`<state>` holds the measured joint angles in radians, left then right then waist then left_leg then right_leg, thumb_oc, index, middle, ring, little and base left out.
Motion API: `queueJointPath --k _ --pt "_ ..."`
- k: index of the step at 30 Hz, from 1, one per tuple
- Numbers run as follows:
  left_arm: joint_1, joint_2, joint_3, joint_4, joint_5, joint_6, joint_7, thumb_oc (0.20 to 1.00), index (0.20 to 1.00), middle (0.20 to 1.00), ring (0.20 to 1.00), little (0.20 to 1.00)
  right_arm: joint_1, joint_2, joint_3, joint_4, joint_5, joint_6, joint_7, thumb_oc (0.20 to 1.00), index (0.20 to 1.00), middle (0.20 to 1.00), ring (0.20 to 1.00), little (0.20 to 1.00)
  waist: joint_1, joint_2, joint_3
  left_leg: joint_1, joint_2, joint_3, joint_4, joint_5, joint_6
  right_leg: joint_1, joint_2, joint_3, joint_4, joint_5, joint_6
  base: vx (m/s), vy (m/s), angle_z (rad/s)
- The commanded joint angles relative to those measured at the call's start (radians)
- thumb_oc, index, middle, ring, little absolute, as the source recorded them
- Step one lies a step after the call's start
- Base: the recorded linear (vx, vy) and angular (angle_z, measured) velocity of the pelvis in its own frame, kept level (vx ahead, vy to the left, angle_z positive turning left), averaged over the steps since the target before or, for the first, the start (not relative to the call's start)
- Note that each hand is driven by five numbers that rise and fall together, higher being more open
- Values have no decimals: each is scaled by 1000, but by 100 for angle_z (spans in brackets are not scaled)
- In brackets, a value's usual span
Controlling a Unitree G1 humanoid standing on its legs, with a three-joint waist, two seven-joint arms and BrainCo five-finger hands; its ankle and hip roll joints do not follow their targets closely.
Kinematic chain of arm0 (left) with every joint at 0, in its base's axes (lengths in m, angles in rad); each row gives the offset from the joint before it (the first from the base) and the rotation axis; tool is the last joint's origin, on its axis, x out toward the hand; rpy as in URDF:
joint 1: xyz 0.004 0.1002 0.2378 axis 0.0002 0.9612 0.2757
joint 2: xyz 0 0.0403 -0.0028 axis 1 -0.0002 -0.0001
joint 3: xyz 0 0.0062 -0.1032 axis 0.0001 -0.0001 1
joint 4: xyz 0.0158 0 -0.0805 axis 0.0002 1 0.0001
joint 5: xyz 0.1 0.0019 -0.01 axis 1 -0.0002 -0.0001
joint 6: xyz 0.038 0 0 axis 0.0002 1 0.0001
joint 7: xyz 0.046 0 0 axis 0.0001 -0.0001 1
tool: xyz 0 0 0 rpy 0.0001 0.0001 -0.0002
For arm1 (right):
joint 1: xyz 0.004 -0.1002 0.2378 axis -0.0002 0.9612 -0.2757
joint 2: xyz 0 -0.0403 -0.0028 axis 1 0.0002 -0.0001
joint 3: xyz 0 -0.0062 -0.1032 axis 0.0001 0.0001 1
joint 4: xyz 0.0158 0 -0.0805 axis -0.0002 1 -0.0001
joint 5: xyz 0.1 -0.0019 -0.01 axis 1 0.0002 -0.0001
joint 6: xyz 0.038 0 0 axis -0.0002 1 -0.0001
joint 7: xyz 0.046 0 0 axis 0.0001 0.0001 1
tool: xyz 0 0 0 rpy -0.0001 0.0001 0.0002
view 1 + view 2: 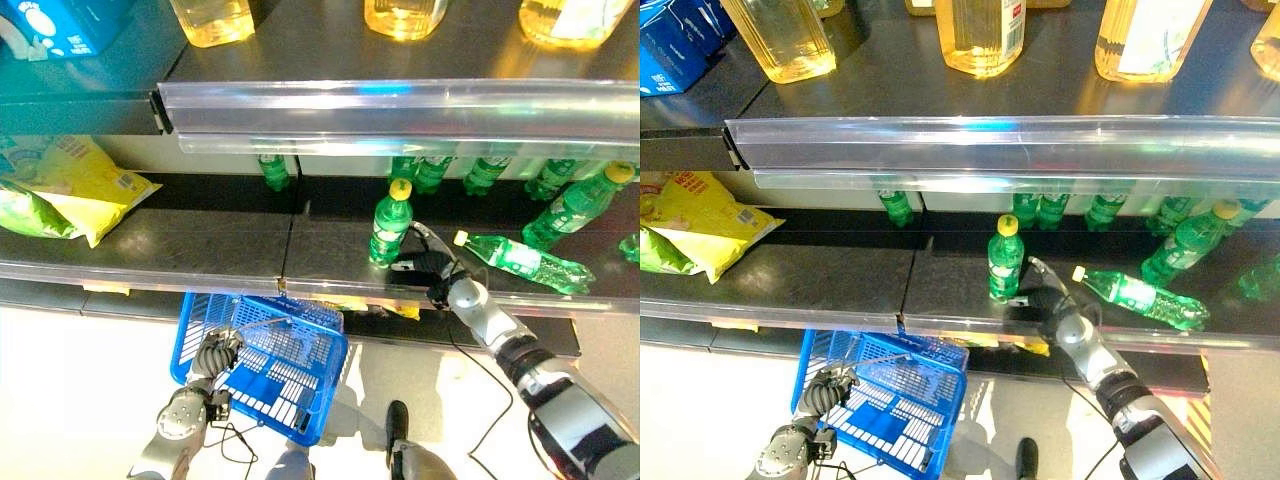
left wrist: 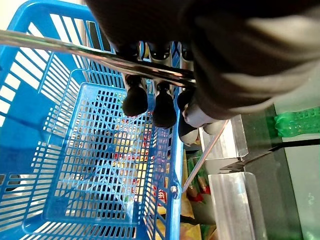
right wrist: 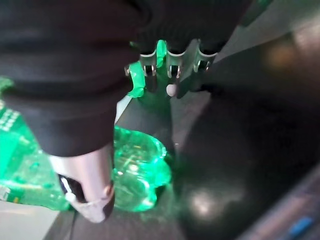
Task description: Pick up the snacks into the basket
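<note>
One blue basket (image 1: pixel 300 390), handle gripped by left robot hand (image 1: pixel 216 352). Right robot hand (image 1: pixel 428 268) fingers spread beside upright green bottle (image 1: pixel 390 224); lying bottle (image 1: pixel 520 262) nearby.

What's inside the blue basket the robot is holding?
The blue basket looks empty: its mesh floor is bare wherever visible. The left hand is curled round its metal handle, and the hand and near rim cover a small part.
</note>
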<state>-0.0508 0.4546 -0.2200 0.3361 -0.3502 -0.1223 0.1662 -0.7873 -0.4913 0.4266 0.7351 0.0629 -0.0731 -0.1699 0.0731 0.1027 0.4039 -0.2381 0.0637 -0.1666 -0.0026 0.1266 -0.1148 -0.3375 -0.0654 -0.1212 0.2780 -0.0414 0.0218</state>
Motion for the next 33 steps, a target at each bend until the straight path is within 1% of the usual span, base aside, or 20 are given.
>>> queueJointPath --k 1,7,12,17,23,30,33 --pt "-36 58 -9 -143 -38 -105 13 200 200 200 200 200 -39 -13 38 16 37 -15 -6 1000 1000 1000 1000 1000 24 -35 -42 -17 -27 25 60 -47 7 73 -43 63 -58 -53 100 0 0 0" --pt "-33 63 -28 -170 -45 -109 6 200 200 200 200 200 -83 6 57 43 31 -18 -16 1000 1000 1000 1000 1000 35 -30 -52 -19 -28 13 58 -50 9 76 -44 57 -59 -58 103 0 0 0" --pt "-30 74 -34 -168 -46 -108 2 200 200 200 200 200 -101 -9 59 70 30 -17 -17 1000 1000 1000 1000 1000 46 -22 -50 -27 -33 1 59 -49 7 74 -49 46 -54 -63 104 3 -1 1" --pt "-24 92 -34 -178 -40 -107 6 200 200 200 200 200 -118 -29 51 63 40 -17 -22 1000 1000 1000 1000 1000 56 -12 -42 -46 -43 -7 73 -50 9 59 -56 43 -33 -70 105 9 0 14" --pt "-16 88 -37 -183 -31 -103 9 200 200 200 200 200 -122 -15 39 82 67 -19 -21 1000 1000 1000 1000 1000 69 1 -35 -58 -57 -36 85 -51 14 41 -62 43 19 -94 102 7 3 6" --pt "-20 93 -39 -190 -26 -101 9 200 200 200 200 200 -130 2 48 87 75 -19 -10 1000 1000 1000 1000 1000 81 8 -19 -85 -84 -65 151 -75 21 27 -84 36 99 -133 99 -14 -2 22" --pt "-13 101 -35 -202 -31 -99 5 200 200 200 200 200 -135 9 53 71 82 -21 -3 1000 1000 1000 1000 1000 94 8 4 -108 -103 -76 214 -100 31 14 -97 34 155 -151 93 -37 -2 18"
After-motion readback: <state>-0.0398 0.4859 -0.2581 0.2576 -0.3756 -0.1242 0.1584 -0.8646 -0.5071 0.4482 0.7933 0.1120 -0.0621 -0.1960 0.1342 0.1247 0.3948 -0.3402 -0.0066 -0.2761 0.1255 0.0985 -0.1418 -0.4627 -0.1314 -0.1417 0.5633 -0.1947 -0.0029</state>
